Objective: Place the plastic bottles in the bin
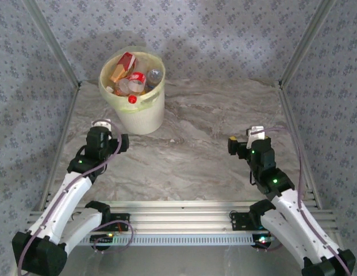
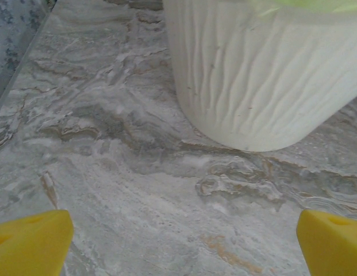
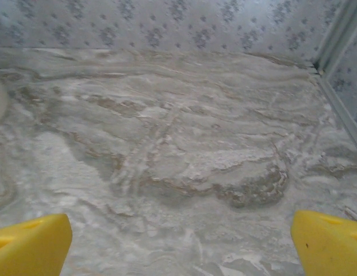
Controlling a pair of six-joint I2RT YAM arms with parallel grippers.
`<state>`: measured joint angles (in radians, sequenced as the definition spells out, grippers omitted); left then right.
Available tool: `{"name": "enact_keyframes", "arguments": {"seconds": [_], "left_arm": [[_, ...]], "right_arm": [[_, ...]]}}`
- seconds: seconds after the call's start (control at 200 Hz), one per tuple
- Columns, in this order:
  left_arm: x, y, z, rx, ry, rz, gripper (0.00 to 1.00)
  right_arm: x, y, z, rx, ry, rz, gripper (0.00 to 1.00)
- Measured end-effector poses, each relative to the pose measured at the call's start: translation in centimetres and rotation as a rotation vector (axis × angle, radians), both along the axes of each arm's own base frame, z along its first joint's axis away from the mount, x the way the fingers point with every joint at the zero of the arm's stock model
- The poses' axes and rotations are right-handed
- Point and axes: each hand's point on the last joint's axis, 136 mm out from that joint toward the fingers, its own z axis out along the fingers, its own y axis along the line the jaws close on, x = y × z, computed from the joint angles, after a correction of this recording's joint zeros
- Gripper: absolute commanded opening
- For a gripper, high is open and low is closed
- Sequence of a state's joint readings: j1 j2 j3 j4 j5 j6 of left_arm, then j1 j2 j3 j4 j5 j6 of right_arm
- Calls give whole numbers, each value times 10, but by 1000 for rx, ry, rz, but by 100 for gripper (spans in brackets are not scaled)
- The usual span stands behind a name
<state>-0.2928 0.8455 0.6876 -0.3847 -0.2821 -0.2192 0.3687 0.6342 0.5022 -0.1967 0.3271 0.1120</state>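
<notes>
On veined marble (image 1: 195, 155) | ribbed bin (image 1: 141, 115) holds crumpled bottles (image 1: 132, 79) | left end effector (image 2: 179, 244) spread | right end effector (image 3: 181, 244) spread

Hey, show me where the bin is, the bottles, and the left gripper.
bin (image 1: 142, 118): top view, on its front outer wall.
bottles (image 1: 135, 78): top view, on the red-labelled one inside the bin.
left gripper (image 2: 181, 244): left wrist view, midway between its yellow fingertips.

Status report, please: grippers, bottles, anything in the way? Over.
Both open, empty: left gripper near the bin, right gripper over the table. Visible plastic bottles lie in the bin. No obstacle seen.
</notes>
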Motion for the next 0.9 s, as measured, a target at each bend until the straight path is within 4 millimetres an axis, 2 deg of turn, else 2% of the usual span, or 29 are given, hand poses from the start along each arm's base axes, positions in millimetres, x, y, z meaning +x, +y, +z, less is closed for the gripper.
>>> {"name": "enact_keyframes", "arguments": {"seconds": [0.19,0.5,0.68,0.899], "left_arm": [[0,4,-17,6,2,24,100],[6,2,-27,-3,-41,16,99],[10,2,-22,-12,-81,19,100],[8,3,-21,-16,-106,18,100]], "right_arm": [[15,-33,-59,-41,54,-118,100],[47,-75,-87,-30,24,-219,100],[64,-75,-98,-26,9,-185,100],[82,-64,-116,-22,2,-106,100]]}}
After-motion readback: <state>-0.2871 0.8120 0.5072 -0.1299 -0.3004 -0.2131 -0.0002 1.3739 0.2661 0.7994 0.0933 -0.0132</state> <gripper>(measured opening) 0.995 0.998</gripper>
